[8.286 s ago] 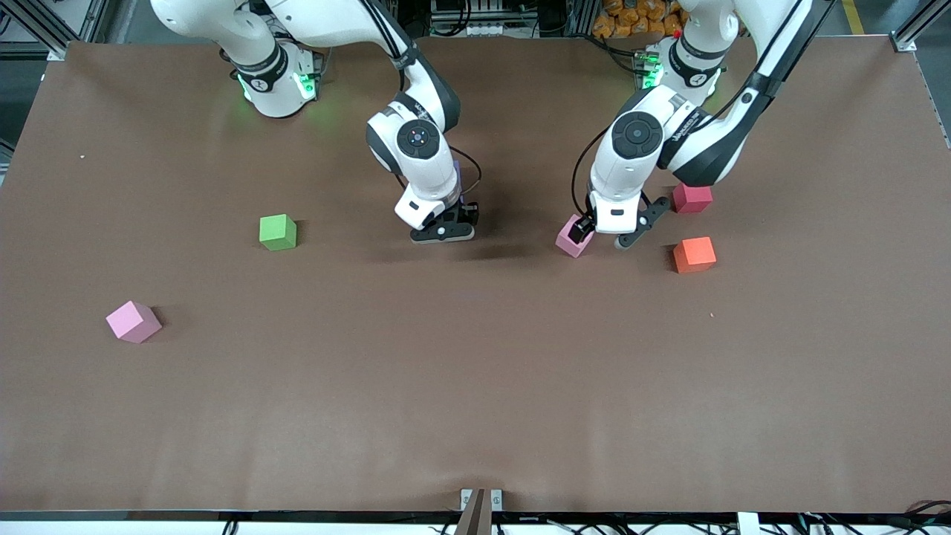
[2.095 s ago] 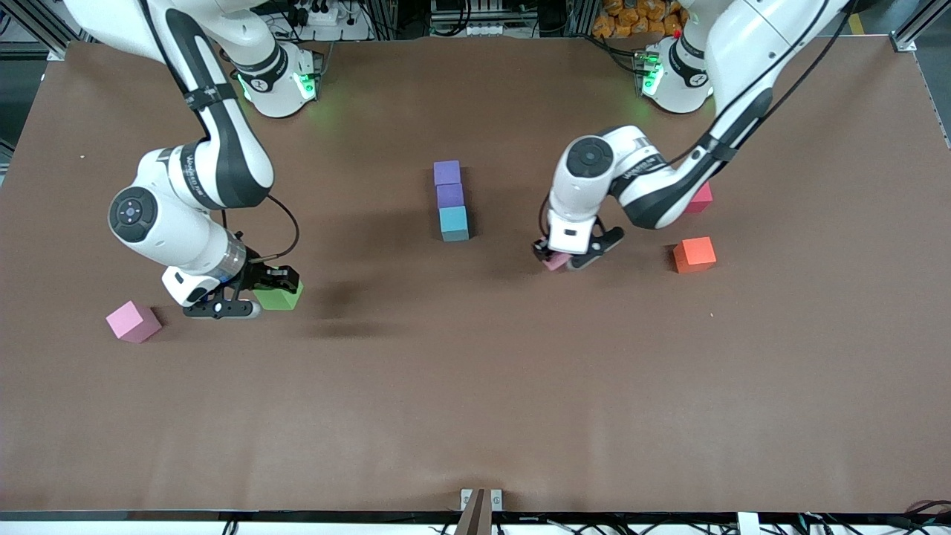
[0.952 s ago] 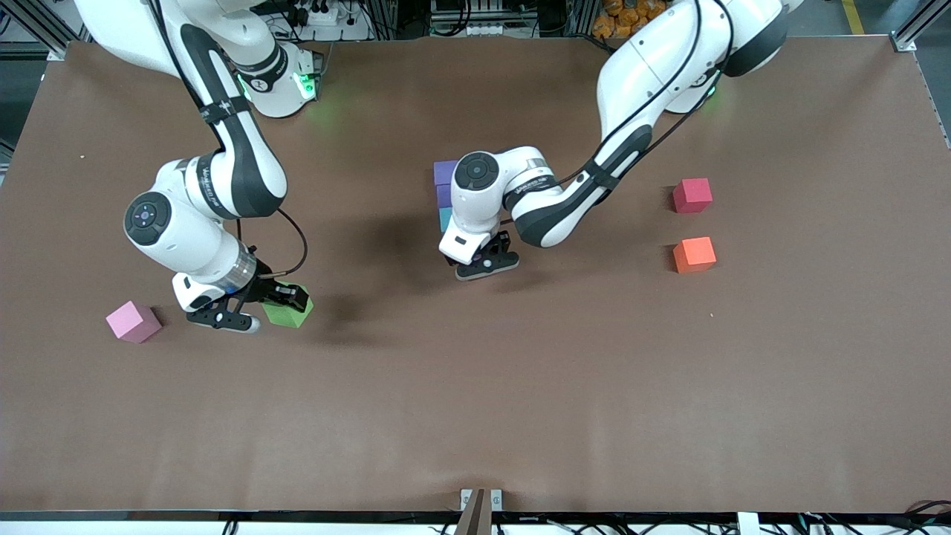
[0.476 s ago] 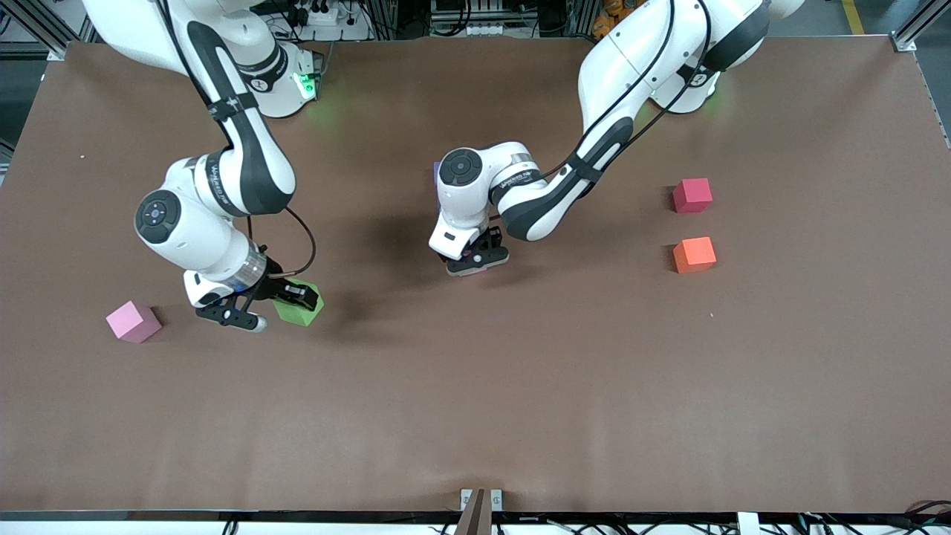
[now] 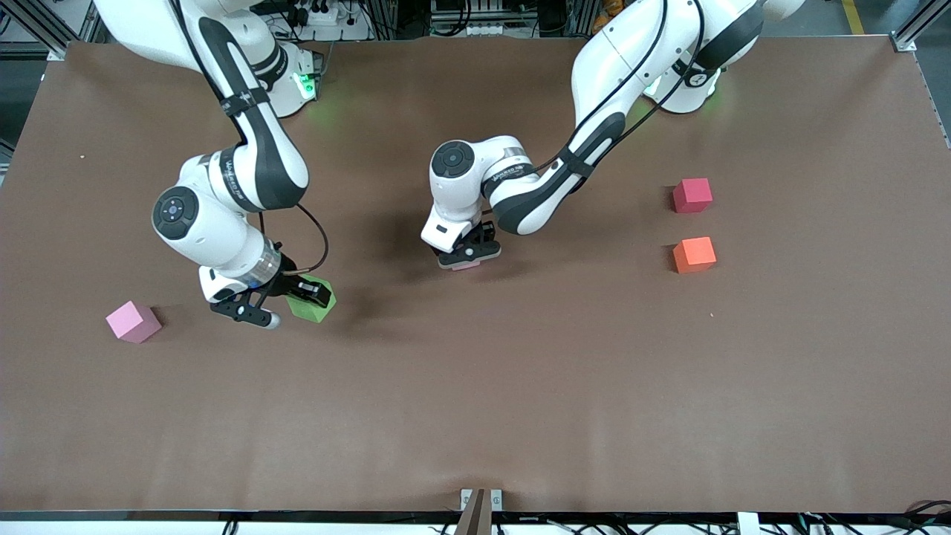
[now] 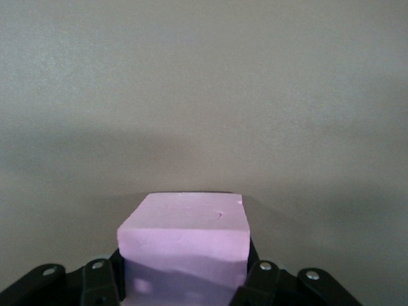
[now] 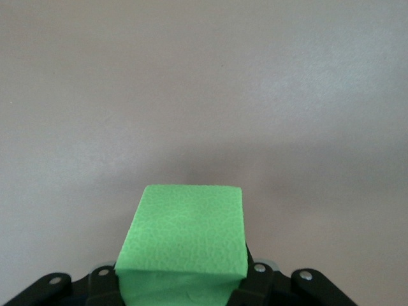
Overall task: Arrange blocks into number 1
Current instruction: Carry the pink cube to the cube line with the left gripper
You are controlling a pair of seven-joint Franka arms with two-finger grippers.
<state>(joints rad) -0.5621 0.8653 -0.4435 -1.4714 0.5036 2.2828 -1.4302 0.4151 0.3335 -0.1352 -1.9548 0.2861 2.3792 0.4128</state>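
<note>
Between left jaws, pink block (image 6: 183, 245)

My right arm comes down from its base at the upper left of the front view, elbow bent, wrist turned low toward the lower left. My right gripper (image 5: 286, 301) is clamped on a green block (image 5: 313, 300), fingers pressing its two sides. My left arm sweeps from the upper right to the frame's centre, wrist pointing down. My left gripper (image 5: 468, 256) is closed around a pink block (image 6: 185, 239).
</note>
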